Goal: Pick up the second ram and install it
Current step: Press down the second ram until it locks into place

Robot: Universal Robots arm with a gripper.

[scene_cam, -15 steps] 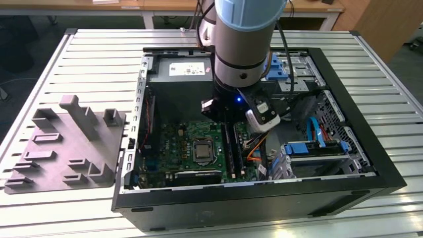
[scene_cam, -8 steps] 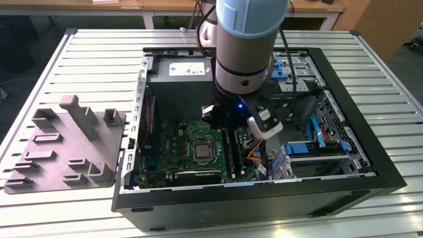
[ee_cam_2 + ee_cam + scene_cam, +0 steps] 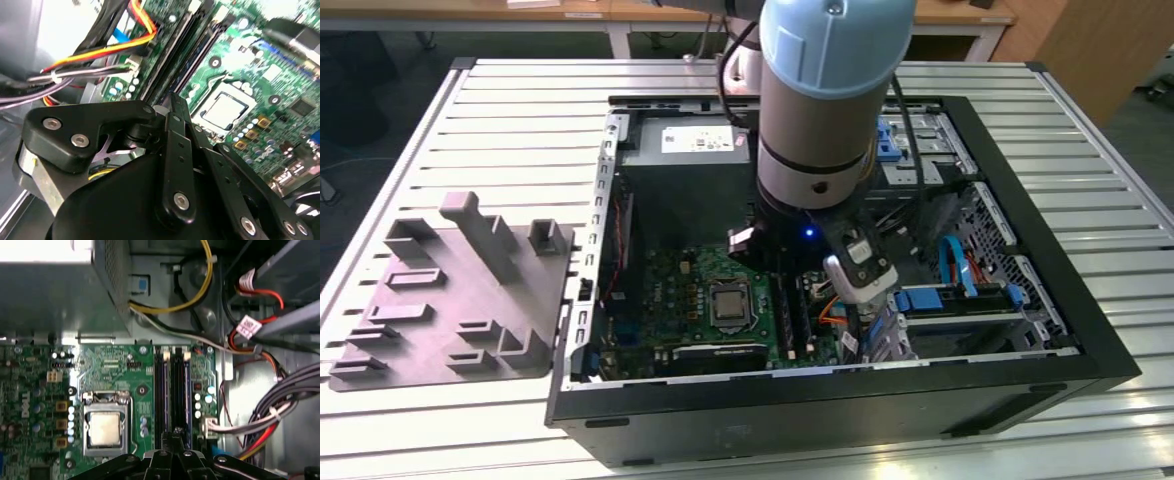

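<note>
exterior: high, oblique over open case (image 3: 987, 200) | wrist views: close above motherboard (image 3: 115, 370), shared

The arm (image 3: 834, 90) descends near-vertically from twelve o'clock in the exterior view, its pale-blue and grey wrist section pointing toward six o'clock. A small blue light glows on the wrist's lower end. The black gripper (image 3: 172, 437) hangs below it; in both wrist views its linkages converge, with the fingers (image 3: 175, 107) drawn close together, pointing straight down.
</note>
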